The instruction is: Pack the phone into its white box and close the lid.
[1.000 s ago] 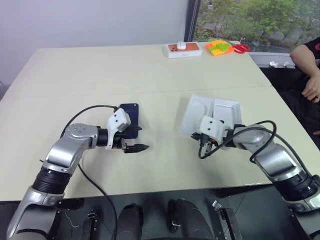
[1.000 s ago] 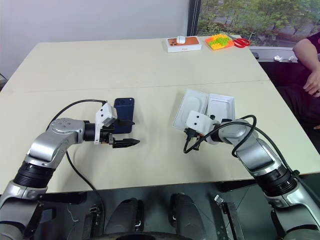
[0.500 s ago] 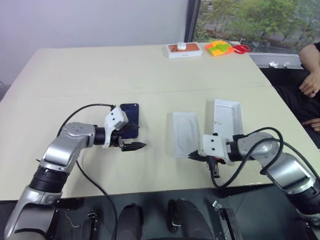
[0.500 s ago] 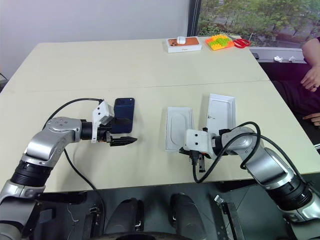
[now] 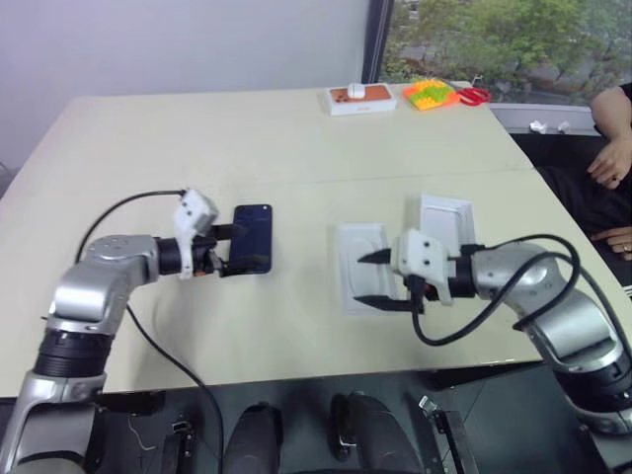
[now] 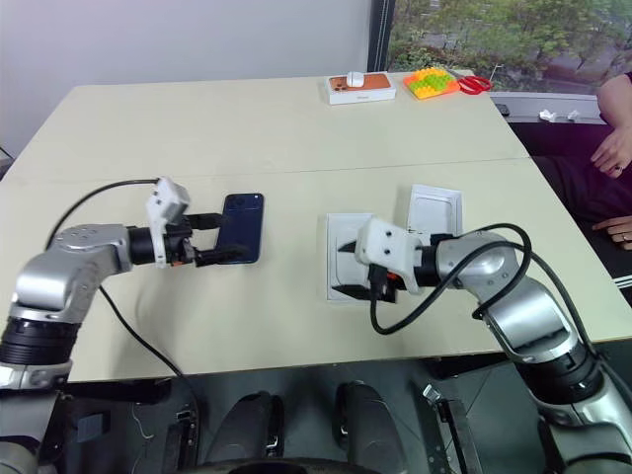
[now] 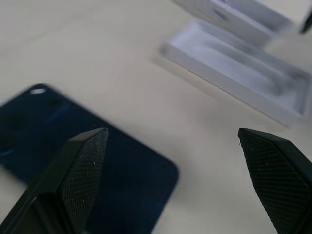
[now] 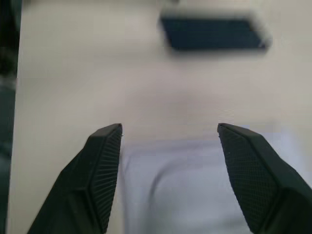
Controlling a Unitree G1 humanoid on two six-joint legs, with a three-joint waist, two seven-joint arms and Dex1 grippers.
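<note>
Basically nothing packed yet: phone [image 5: 253, 238] flat on bench, centre-left; white box [image 5: 361, 265] empty, unlidded. Left tool [image 5: 229, 251] & right tool [image 5: 373, 279] both open, empty.

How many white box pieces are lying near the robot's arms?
2. One white tray with an oval hollow lies under the right gripper; a second white piece lies beside it, farther right, partly hidden by that arm.

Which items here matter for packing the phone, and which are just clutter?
Job: phone; white box; white insert with oval recess, likely part of the packaging.
Lying about: box with orange top; orange-green blocks; red scissors, all far back.
</note>
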